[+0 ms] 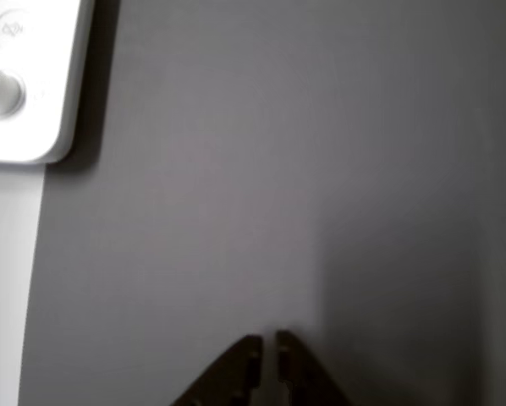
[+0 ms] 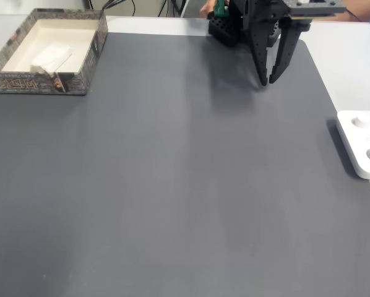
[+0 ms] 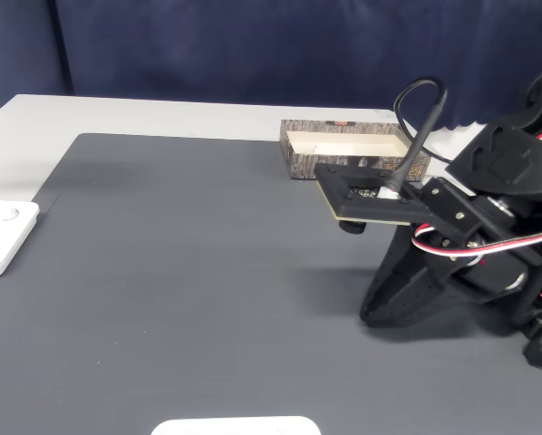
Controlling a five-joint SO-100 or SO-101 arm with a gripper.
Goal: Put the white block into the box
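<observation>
The white block [image 2: 51, 57] lies tilted inside the box [image 2: 36, 84], a shallow cream-lined box with a speckled brown rim at the mat's far left corner in a fixed view. The same box [image 3: 353, 161] stands behind the arm in the other fixed view. My gripper [image 2: 268, 81] hangs over the far right part of the grey mat, well away from the box. Its black fingertips [image 1: 251, 345] nearly touch, with only a thin slit and nothing between them. In the side-on fixed view my gripper [image 3: 369, 317] points down at the mat.
A flat white device with a knob [image 1: 24, 85] lies at the mat's edge, also seen as the device [image 2: 364, 143] on the right and the one at the near edge. Another white object [image 3: 237, 425] sits at the left edge in a fixed view. The grey mat [image 2: 172, 185] is bare in the middle.
</observation>
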